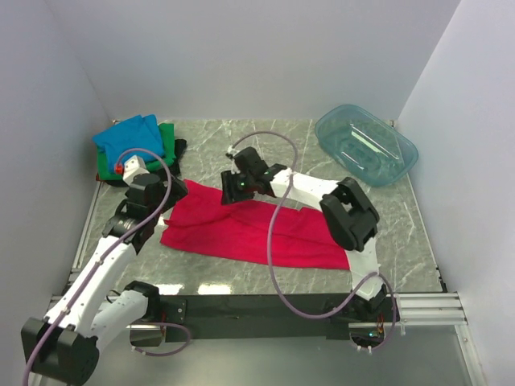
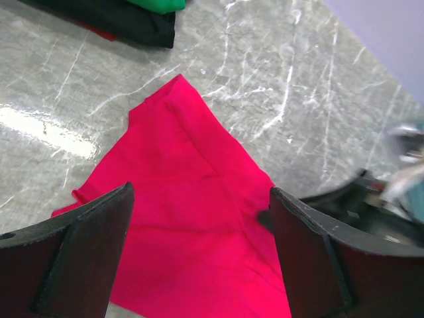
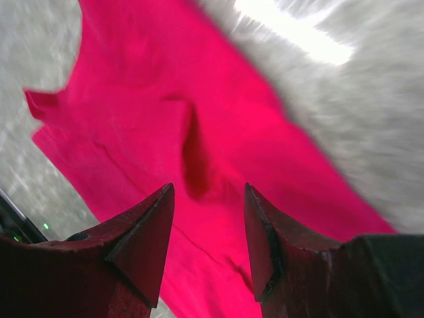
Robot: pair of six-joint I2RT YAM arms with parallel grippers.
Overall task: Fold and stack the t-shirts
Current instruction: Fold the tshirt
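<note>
Robot test cell, lab setting: marble-pattern tabletop (image 1: 265, 137) boxed by plain white panels (image 1: 241, 48) on three sides, aluminium rail (image 1: 426, 305) along its near edge

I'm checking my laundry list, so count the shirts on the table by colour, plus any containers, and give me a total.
Red-pink shirt: 1
Blue shirt: 1
Green shirt: 1
Black shirt: 1
Red shirt: 1
Clear teal tub: 1
Total: 6
</note>
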